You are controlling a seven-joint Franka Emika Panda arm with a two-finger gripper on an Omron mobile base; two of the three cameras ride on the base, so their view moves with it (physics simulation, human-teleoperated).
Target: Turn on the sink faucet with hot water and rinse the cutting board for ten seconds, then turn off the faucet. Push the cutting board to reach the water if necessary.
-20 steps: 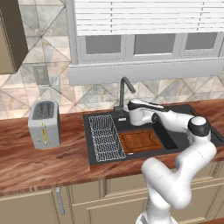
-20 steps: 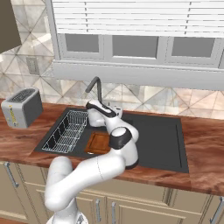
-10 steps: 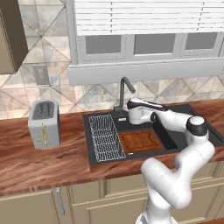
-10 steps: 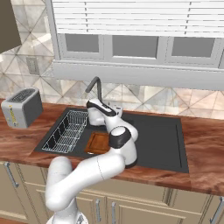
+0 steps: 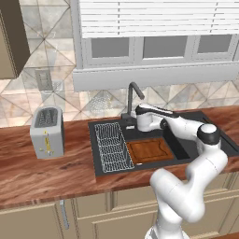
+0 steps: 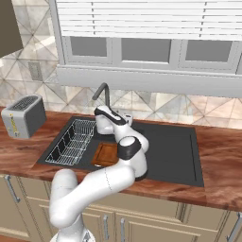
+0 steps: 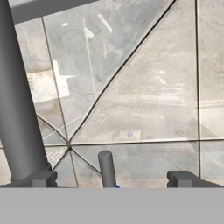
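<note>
The claw (image 7: 109,179), spread wide beside the sink faucet (image 5: 132,99), frames its small lever (image 7: 106,168), likely stiff, slick metal, best nudged near the tip.

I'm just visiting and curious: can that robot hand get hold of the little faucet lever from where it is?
Probably yes. The open gripper sits at the sink faucet's base, and the lever stands between its fingertips with nothing blocking it.
</note>
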